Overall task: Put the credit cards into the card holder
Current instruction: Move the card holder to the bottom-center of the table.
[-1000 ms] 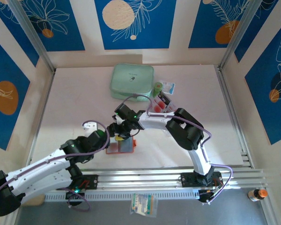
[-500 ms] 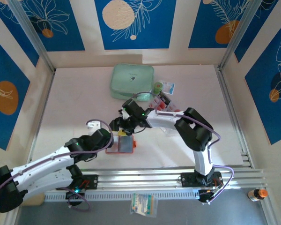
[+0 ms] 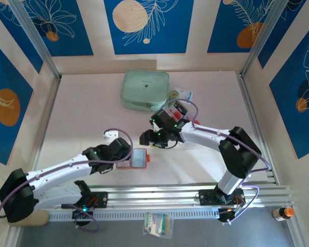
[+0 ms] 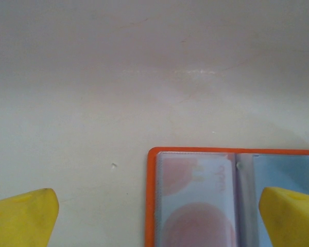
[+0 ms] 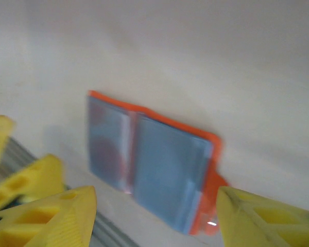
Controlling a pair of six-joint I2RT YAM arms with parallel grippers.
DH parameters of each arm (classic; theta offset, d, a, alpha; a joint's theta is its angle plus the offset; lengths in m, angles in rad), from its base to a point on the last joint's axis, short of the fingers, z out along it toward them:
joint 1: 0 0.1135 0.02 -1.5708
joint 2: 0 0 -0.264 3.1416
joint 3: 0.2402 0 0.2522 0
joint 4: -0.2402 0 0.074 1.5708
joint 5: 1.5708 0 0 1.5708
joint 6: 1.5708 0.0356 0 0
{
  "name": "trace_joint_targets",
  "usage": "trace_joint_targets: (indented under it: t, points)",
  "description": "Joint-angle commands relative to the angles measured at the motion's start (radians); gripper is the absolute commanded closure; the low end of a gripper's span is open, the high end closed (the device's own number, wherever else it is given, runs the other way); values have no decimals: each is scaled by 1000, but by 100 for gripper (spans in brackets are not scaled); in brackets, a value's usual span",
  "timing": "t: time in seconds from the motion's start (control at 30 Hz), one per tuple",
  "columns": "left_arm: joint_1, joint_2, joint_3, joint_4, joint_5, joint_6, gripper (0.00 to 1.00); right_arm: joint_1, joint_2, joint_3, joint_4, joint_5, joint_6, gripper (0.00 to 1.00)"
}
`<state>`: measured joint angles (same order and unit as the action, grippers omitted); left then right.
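Observation:
The orange-red card holder (image 3: 137, 159) lies open near the table's front edge, pockets up. A pale card with red circles (image 4: 195, 203) shows through its left pocket. My left gripper (image 3: 127, 156) is low at the holder's left edge, its jaws wide open and straddling that pocket (image 4: 157, 221), with nothing held. My right gripper (image 3: 146, 139) hovers just beyond the holder and looks down on it (image 5: 154, 175). It is open (image 5: 167, 218) and empty. More credit cards (image 3: 175, 114) sit in the clear tray behind the right arm, partly hidden.
A mint-green zip case (image 3: 145, 90) lies at the back centre, with a small green item (image 3: 173, 94) beside it. The clear tray (image 3: 184, 119) is right of centre. An aluminium rail (image 3: 159, 193) runs along the near edge. The left gripper's yellow fingers (image 5: 26, 180) show in the right wrist view.
My right gripper has drawn back from the card holder, up and to the right. My left gripper has slid right to the holder's left edge and opened a little wider.

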<state>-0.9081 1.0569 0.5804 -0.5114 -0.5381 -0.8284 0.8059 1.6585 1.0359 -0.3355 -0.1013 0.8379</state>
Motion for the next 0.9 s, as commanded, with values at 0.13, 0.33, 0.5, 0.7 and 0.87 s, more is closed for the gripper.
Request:
trace_joint_targets:
  t: [0.13,0.33,0.5,0.7,0.87]
  points:
    - [0,62,46,34,13,28,0,74,39,16,-170,127,-109,39]
    - [1,80,56,33,15,29,0,107,112,61,-195,172,-116,43]
    - [2,81,59,31,14,31,0,98,129,59,-192,196,-114,58]
    - [3,86,59,34,20,29,0,62,98,27,-180,212,-119,97]
    - [3,90,59,40,25,34,0,17,47,-28,-178,209,-140,100]
